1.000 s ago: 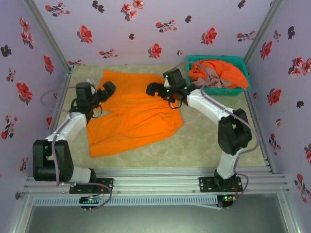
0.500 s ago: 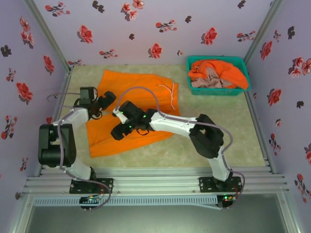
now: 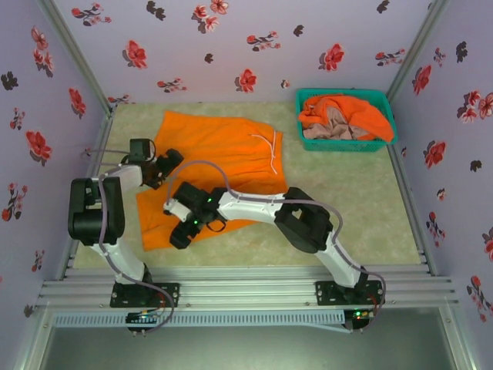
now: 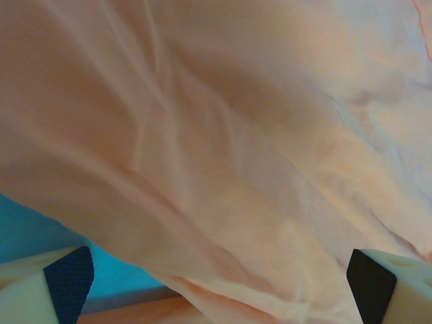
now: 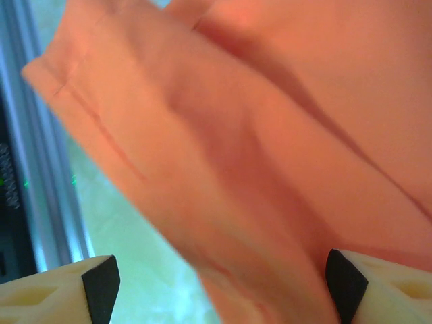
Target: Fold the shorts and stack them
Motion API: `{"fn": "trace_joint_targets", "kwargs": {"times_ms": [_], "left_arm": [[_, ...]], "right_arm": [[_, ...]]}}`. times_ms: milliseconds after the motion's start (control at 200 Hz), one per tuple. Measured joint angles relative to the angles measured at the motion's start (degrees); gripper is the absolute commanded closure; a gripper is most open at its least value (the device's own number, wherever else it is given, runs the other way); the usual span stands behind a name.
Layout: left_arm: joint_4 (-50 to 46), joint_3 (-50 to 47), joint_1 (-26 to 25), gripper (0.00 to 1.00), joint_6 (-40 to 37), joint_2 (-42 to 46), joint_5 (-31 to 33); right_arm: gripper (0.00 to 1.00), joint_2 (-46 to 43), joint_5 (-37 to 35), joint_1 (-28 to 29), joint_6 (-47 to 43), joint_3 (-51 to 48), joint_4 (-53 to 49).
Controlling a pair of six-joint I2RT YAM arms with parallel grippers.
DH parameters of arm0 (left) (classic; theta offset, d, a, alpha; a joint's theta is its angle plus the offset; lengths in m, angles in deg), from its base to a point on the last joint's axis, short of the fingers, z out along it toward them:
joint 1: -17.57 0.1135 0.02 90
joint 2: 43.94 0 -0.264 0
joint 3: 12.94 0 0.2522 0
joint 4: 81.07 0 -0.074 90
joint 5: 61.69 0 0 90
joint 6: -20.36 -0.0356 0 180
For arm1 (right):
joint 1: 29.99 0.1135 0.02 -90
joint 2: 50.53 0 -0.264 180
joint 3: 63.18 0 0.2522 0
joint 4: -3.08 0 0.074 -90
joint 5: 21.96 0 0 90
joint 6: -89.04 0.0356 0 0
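One pair of orange shorts (image 3: pixel 223 150) lay spread on the table (image 3: pixel 347 208), waistband and white drawstring (image 3: pixel 271 150) toward the right and the legs running toward the near-left corner. A second orange pair (image 3: pixel 358 108) and the pink-beige pair (image 3: pixel 331 131) sat bunched in the teal basket (image 3: pixel 343 146) at the far right, well apart from the spread pair.

Within the last second the right arm had swung from the waistband side, near the basket, across the cloth. Its right tool (image 3: pixel 183 231) now hung low over the near-left leg, close to the hem. In the right wrist view the right tool (image 5: pixel 223 283) had its dark fingertips (image 5: pixel 101 280) far apart, and a folded hem edge of orange cloth lay beyond and between them without being pinched. The jaws appeared to be starting inward but remained spread.

The left tool (image 3: pixel 168 162) had come down with little sideways shift, and its arm had reached forward from its base. It sat at the left edge of the shorts. In the left wrist view the left tool (image 4: pixel 219 283) was fully spread, with rumpled cloth close in front of it and nothing clamped.

By my reading, both tools were now stationed along the left side of the garment, so a first fold was being set up but had not begun. The hem looked doubled over there, so a pinch might catch one layer or two. The two pairs in the basket remained untouched, so most of the task lay ahead.
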Motion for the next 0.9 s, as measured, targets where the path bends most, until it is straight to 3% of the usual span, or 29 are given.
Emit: {"fn": "trace_joint_targets", "kwargs": {"times_ms": [140,500,740,900], "left_arm": [[0.00,0.22,0.00,0.01,0.02,-0.50,-0.04],[0.04,0.33,0.00,0.01,0.04,-0.70,-0.04],[-0.02,0.33,0.00,0.00,0.07,0.42,-0.22],[-0.24,0.33,0.00,0.00,0.07,4.79,-0.22]], "right_arm": [[0.18,-0.57,1.03,1.57,-1.84,-2.49,-1.38],[0.01,-4.79,-1.77,4.13,-7.80,-8.79,-2.21],[0.01,-11.28,-2.27,5.81,-8.48,-16.92,3.19],[0.01,-13.40,-2.34,5.81,-8.52,-16.65,9.79]]}}
